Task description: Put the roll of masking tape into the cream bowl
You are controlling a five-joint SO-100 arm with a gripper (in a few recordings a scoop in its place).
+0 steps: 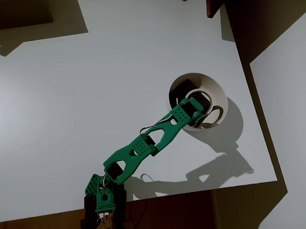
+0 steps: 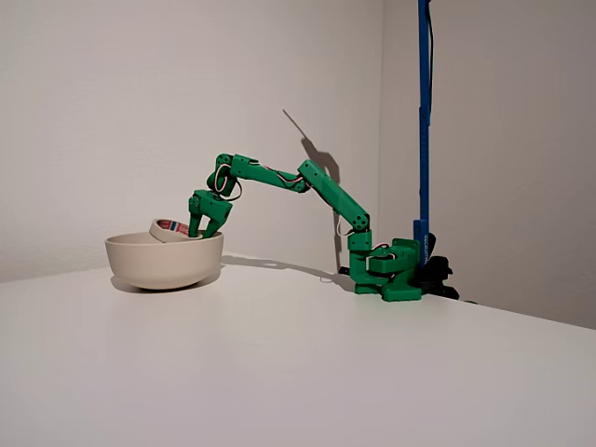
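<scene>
Green printed arm is reaching over the round cream-white bowl [image 2: 164,260], pincer [image 2: 196,226] down at the rim and, as I read the fixed view, clamped on the flat cream-white roll of masking tape with reddish core [image 2: 169,228]. The roll sits tilted, just above the rim, inside the bowl's outline; overhead it shows as a pale ring [image 1: 200,98] at the pincer tip. I'd call this the release step: next I need to open the jaws, then lift straight out without clipping the bowl wall. White worktop [image 1: 91,87] around is bare; blue pole [image 2: 424,112] behind the base is well apart. Nothing in the way.
</scene>
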